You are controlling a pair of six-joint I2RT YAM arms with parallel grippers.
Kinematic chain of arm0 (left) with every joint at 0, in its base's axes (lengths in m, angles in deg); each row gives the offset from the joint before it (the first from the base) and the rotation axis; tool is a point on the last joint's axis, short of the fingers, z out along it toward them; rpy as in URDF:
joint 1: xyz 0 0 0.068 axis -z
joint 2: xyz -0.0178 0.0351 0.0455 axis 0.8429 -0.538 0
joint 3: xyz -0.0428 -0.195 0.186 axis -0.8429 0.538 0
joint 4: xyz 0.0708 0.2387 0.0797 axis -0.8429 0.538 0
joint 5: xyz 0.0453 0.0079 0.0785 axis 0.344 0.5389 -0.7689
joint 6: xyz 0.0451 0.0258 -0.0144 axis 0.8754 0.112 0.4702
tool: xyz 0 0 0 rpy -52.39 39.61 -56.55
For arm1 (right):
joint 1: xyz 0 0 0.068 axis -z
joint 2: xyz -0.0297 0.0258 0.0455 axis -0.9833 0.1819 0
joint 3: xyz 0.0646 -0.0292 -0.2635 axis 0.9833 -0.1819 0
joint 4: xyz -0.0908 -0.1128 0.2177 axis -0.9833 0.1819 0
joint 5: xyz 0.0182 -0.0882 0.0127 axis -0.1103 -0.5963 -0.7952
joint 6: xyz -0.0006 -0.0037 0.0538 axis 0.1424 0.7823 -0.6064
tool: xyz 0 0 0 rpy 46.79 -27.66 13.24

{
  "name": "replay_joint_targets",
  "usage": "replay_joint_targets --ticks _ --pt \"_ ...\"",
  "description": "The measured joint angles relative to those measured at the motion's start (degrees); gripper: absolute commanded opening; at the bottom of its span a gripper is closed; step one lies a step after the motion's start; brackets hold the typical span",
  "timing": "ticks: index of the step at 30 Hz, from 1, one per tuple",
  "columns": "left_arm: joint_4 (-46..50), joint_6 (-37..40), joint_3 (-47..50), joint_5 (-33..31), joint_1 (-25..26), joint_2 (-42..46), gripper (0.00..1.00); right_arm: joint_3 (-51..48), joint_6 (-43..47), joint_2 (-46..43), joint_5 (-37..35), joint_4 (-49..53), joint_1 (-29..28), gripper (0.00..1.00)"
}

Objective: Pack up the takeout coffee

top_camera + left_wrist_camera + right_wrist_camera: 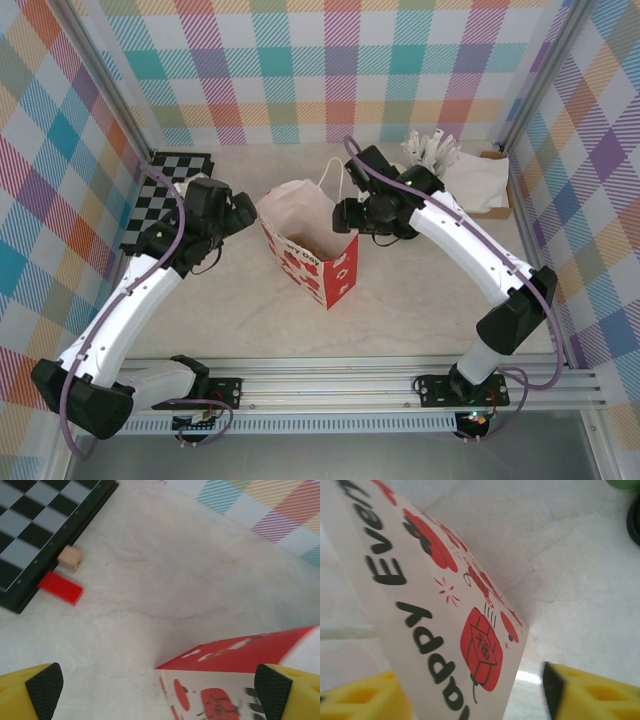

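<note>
One white-and-red paper bag (328,278) is stood open at the middle of the table (420,310), between the two grippers. The left gripper (159,694) is held with its fingers spread wide; the bag's red-edged corner lies between them, nearer the right pad, and is gripped by neither. The right gripper (470,700) is also parted, set astride the bag's printed wall, which is not pinched. Where the takeout coffee sits cannot be told: from above the bag's inside reads as a brownish patch. To the left are counted one chessboard (30,535), with one tan cube (70,558) and one red flat block (61,587) against its edge. At far right, one bunch of white-wrapped sticks (430,150) is seen beside crumpled white paper (480,180).
</note>
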Motion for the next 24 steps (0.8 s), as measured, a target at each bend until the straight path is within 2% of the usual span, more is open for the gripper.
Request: replay_joint_targets --ticks 2,5,11,17,19,21,24 --pt "0.66 -1.99 1.84 -0.44 -0.11 -0.02 1.00 1.25 5.31 0.00 1.01 0.33 0.09 0.91" --pt "1.92 -5.86 5.66 -1.14 -0.11 0.37 1.00 4.63 14.05 0.07 1.79 0.94 0.26 0.92" --pt "3.52 -12.66 12.87 0.20 -0.31 3.61 1.00 16.94 26.77 5.38 1.97 4.50 0.76 0.79" --pt "-3.45 -21.92 21.31 9.77 -0.28 4.13 1.00 24.96 32.89 14.47 1.20 8.22 0.83 0.73" --pt "-6.47 -24.57 23.41 13.16 -0.11 1.62 1.00 24.96 33.57 15.61 1.73 8.81 0.85 0.66" --pt "-8.66 -26.43 23.91 16.11 0.55 -2.49 1.00 24.92 34.01 15.93 2.56 9.03 0.85 0.51" --pt "-10.86 -27.45 23.08 18.23 1.73 -7.72 1.00 23.91 33.33 15.54 3.02 8.22 0.85 0.33"
